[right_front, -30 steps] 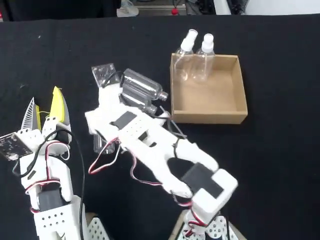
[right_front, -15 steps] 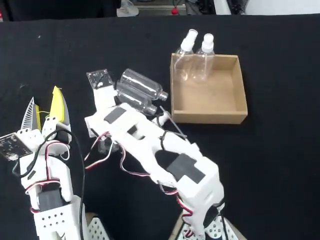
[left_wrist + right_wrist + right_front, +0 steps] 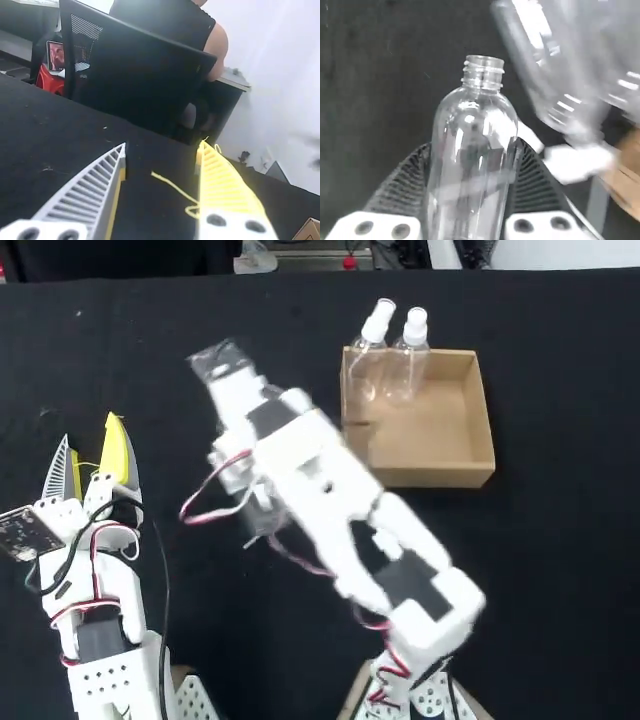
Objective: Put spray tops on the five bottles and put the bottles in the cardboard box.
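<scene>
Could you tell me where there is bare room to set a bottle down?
Bare table lies right of the cardboard box and between it and the near edge. The box floor is free beside the two capped bottles. It is crowded where the right arm hangs by the box's left wall.

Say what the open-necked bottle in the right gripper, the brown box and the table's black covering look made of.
Clear open-necked bottle: probably thin glossy transparent plastic; see-through, with highlights and a moulded threaded neck. Brown open box: matt cardboard, flat tan walls. Black table covering: seemingly matt cloth, no shine, lint specks.
</scene>
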{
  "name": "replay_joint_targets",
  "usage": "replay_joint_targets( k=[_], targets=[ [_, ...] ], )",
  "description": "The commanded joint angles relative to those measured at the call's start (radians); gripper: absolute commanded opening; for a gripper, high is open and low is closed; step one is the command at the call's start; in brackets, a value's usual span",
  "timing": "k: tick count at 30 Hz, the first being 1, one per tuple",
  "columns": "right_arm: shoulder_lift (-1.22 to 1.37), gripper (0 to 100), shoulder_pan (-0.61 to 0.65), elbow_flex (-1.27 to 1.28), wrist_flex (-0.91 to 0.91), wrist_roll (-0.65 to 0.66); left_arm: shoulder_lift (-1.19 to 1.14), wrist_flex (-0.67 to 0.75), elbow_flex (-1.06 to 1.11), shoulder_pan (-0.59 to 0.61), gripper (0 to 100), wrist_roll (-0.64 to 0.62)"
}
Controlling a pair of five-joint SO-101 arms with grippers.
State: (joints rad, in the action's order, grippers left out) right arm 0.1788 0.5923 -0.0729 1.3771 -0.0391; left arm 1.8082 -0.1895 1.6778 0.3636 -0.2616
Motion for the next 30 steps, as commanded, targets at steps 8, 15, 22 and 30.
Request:
replay_joint_targets(
  k=[8,15,22,30],
  targets=[
    [-0.268,3.2,-0.614,-0.067,0.382,0.565,0.008,0.017,0.021,0.004,22,0.002],
    [-0.309,3.2,-0.921,0.025,0.382,0.812,0.008,0.017,0.021,0.002,22,0.002],
    [-0.308,3.2,-1.168,0.216,0.275,1.026,0.009,0.017,0.021,0.002,22,0.002],
    [-0.306,3.2,-1.444,0.403,-0.163,1.129,0.008,0.017,0.021,0.002,22,0.002]
  ],
)
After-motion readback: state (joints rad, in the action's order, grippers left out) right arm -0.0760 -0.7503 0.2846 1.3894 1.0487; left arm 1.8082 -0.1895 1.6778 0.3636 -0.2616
